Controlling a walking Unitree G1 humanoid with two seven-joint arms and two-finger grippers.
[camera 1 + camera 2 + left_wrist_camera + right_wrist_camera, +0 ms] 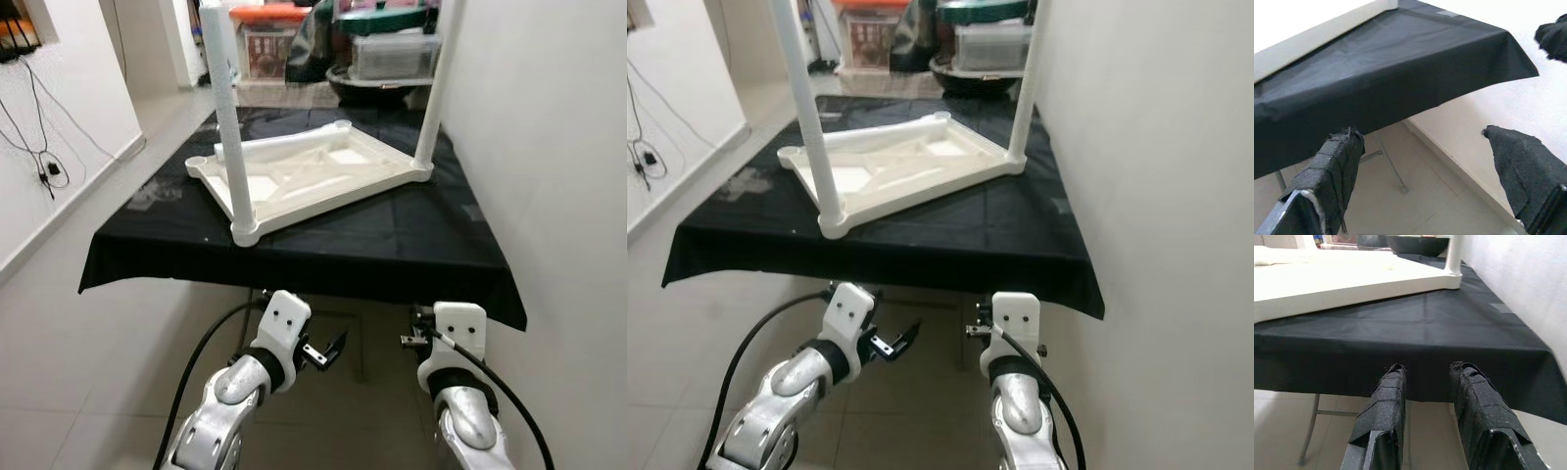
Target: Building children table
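Upturned white children's table top [309,176], two legs [227,117] fitted, on black-clothed table [392,245]. Left gripper [1420,147] wide; right gripper [1427,382] apparently narrow; both empty below edge.

A table draped in a black cloth [392,245] carries an upside-down white children's table [309,176], two legs [227,117] upright at its corners.

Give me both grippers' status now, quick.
Left gripper: open, holding nothing, below the edge of the black tablecloth.
Right gripper: open by a narrow gap, holding nothing.
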